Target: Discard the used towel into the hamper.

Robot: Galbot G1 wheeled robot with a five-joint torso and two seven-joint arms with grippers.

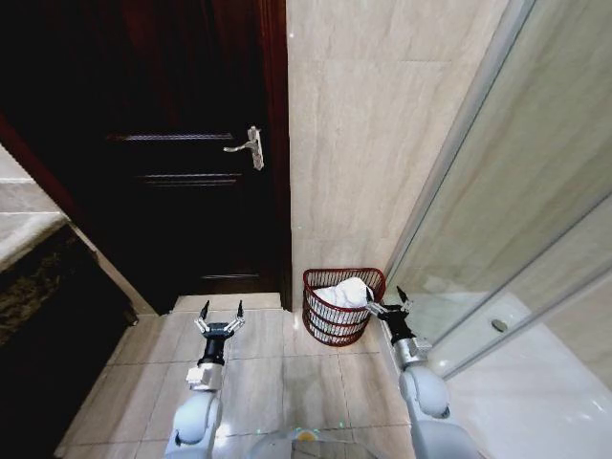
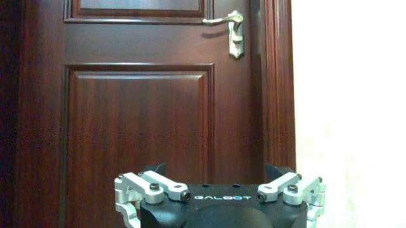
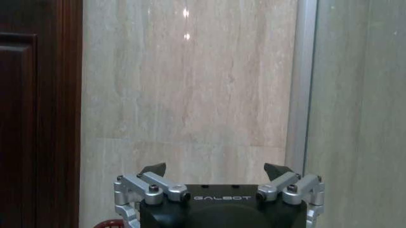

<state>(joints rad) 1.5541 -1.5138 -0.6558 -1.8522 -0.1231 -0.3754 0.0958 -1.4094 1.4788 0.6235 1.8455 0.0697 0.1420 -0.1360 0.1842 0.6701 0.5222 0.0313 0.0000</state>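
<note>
Towel (image 1: 344, 292): lies in hamper (image 1: 325, 320). Right gripper (image 1: 389, 304), spread and empty, just beside rim; left gripper (image 1: 220, 314), spread, farther off.

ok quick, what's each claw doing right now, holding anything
Left claw: open, empty, over the floor tiles in front of the door.
Right claw: open, empty, beside the hamper, where the towel already lies.

Glossy wood door (image 2: 140, 118); soft white cloth towel (image 1: 344, 293); wire hamper (image 1: 337, 320).
</note>
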